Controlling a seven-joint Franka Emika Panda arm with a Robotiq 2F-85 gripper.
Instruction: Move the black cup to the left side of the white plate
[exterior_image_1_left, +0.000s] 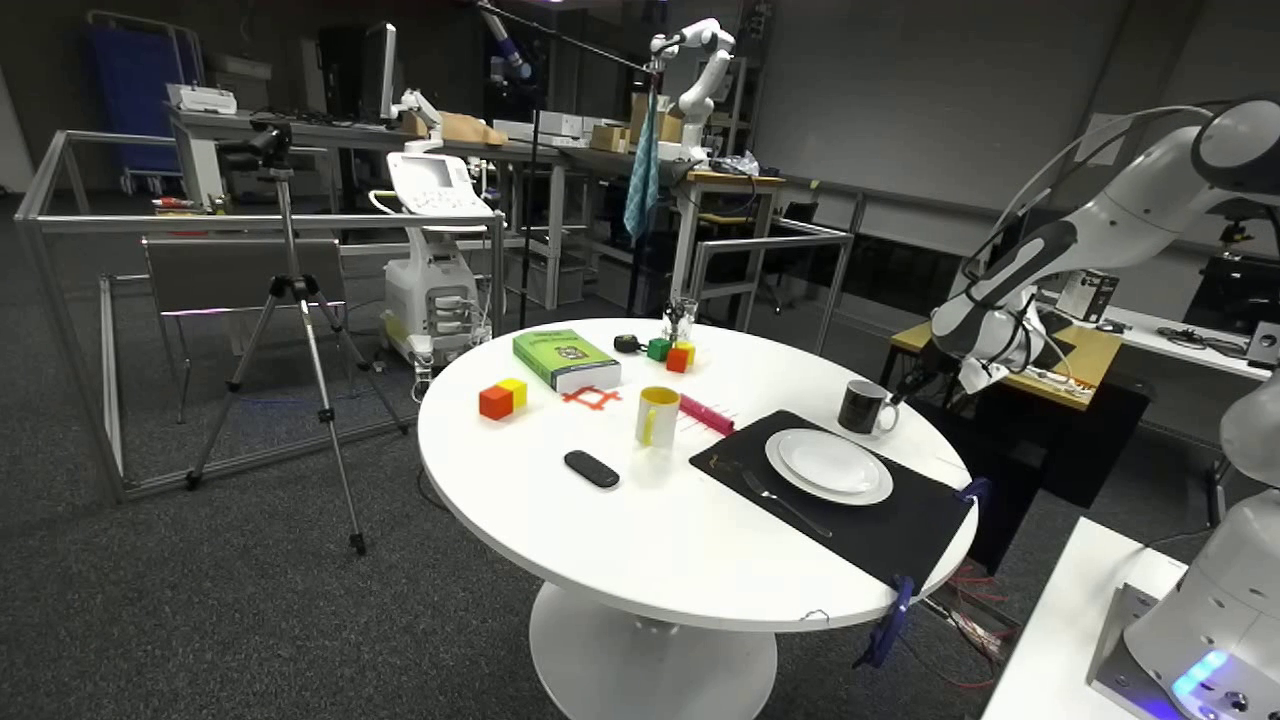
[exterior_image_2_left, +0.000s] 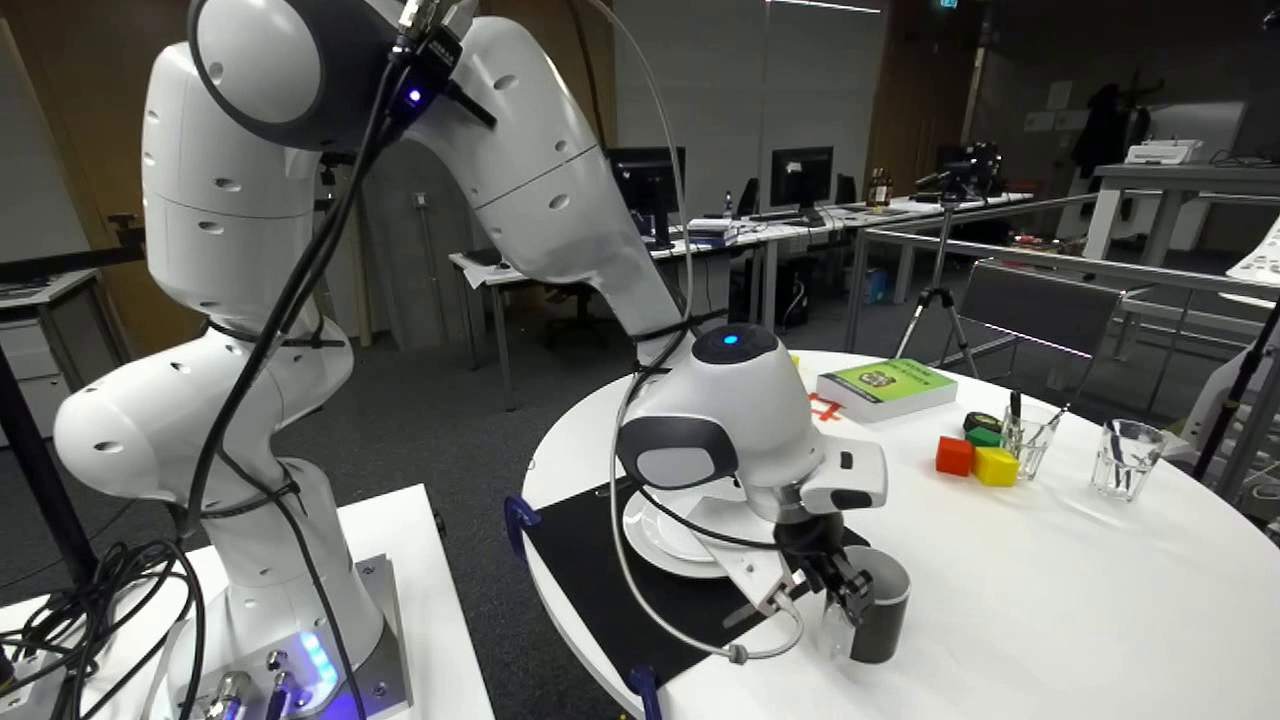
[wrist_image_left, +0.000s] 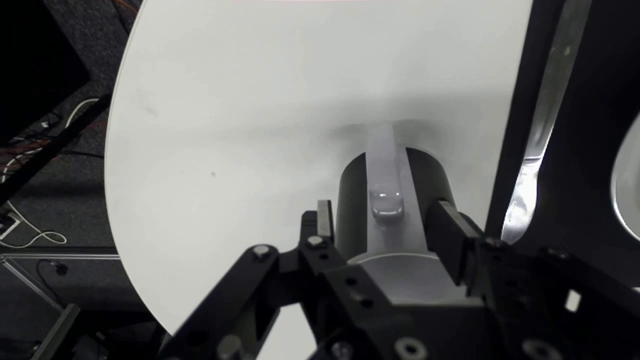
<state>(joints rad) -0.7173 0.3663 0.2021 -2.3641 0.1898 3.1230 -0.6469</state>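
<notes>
On table (exterior_image_1_left: 530, 490), cutlery (wrist_image_left: 524, 200) separates black cup (exterior_image_1_left: 860, 410) from plate (exterior_image_1_left: 845, 498).

A lab; tripod (exterior_image_1_left: 296, 287), monitors (exterior_image_2_left: 803, 178) (plus a background robot arm (exterior_image_1_left: 704, 88)).

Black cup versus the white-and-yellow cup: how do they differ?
The black cup has a dark body and pale handle; the white-and-yellow cup has a white body and yellow handle. The end effector straddles the black cup, while the white-and-yellow cup stands away from it. Both are upright, with a handle, on the white table.
</notes>
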